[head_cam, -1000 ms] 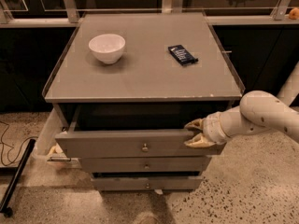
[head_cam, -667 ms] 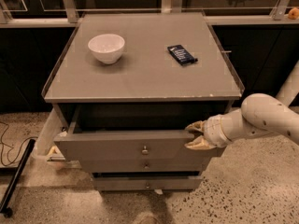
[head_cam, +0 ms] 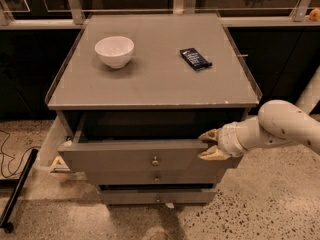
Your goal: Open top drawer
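The top drawer [head_cam: 120, 156] of the grey cabinet is pulled partway out, showing a dark inside under the cabinet top. Its flat front has a small round metal knob [head_cam: 155, 160] at centre. My gripper [head_cam: 204, 146] is at the right end of that front panel. One fingertip [head_cam: 208, 134] sits behind the panel's top edge and the other lies in front, with the gripper opening around the panel. My white arm [head_cam: 280, 126] comes in from the right.
Two shorter drawers, the middle drawer [head_cam: 156, 178] and the bottom drawer [head_cam: 157, 198], sit below, slightly out. A white bowl [head_cam: 114, 50] and a dark blue packet [head_cam: 195, 58] lie on the cabinet top [head_cam: 155, 84]. A black bar [head_cam: 17, 194] and a cable [head_cam: 6, 151] lie on the floor at left.
The top drawer has come out slightly further towards the camera, with my gripper moving along with its front panel.
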### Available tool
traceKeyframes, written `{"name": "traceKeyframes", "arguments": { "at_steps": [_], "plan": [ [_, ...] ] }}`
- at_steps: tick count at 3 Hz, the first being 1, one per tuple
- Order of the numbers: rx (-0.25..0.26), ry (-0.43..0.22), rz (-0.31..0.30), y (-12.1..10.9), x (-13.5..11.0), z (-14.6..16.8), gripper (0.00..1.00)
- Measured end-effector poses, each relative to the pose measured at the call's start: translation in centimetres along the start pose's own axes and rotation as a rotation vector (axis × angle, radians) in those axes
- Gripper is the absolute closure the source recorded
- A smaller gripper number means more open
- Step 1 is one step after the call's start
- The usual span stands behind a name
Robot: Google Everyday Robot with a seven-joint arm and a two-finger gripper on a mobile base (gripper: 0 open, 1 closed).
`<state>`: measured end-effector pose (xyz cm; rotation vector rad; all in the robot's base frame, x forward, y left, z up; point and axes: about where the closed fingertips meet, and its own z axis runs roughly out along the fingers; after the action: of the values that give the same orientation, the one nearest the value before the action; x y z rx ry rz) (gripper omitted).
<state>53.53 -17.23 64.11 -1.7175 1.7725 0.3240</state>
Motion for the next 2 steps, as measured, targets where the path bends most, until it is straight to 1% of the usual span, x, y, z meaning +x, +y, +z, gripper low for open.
{"name": "traceKeyframes", "arguments": {
  "at_steps": [1,2],
  "plan": [
    [-0.044,-0.031,0.005,0.2,-0.1,0.4,0.11],
    [-0.087,-0.037,-0.007,2.9,0.0,-1.1,0.15]
  ]
}}
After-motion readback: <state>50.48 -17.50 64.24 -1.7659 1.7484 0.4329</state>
